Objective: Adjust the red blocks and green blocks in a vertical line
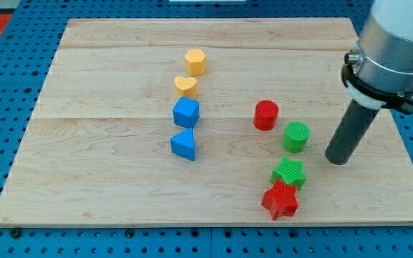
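A red cylinder (266, 115) stands right of the board's middle. A green cylinder (296, 136) stands just below and right of it. A green star (289, 173) lies below that, touching a red star (280, 201) at the board's lower edge. Together the four run roughly top to bottom. My tip (338, 158) rests on the board to the right of the green cylinder, a short gap apart, and up and right of the green star.
A yellow hexagonal block (196, 61), a yellow heart (186, 86), a blue cube and a blue triangular block (183, 145) form a column left of centre on the wooden board (84, 143). A blue pegboard surrounds the board.
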Controlling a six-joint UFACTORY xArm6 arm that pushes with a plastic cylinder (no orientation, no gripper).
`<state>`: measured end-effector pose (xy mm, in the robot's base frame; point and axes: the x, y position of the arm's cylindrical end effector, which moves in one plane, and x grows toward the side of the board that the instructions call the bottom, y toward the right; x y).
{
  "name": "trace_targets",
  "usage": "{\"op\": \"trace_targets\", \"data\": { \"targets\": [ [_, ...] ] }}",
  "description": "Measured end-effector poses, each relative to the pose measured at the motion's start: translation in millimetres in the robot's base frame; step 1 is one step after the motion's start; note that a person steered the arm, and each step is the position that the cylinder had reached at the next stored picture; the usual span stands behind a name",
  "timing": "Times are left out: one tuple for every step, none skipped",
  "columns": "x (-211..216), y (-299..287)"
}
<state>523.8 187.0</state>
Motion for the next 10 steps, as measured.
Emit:
{"op": "trace_targets", "data": {
  "targets": [
    [-9.4, -22.0],
    [-35.8, -14.9],
    [-46.7, -43.4],
    [-34.2, -59.2],
    [-25.7, -26.4],
    [30.9, 13.1],
    [49.7, -28.5],
    [49.7, -59.3],
    [49.7, -63.6],
    [48.7, -51.7]
  ]
}}
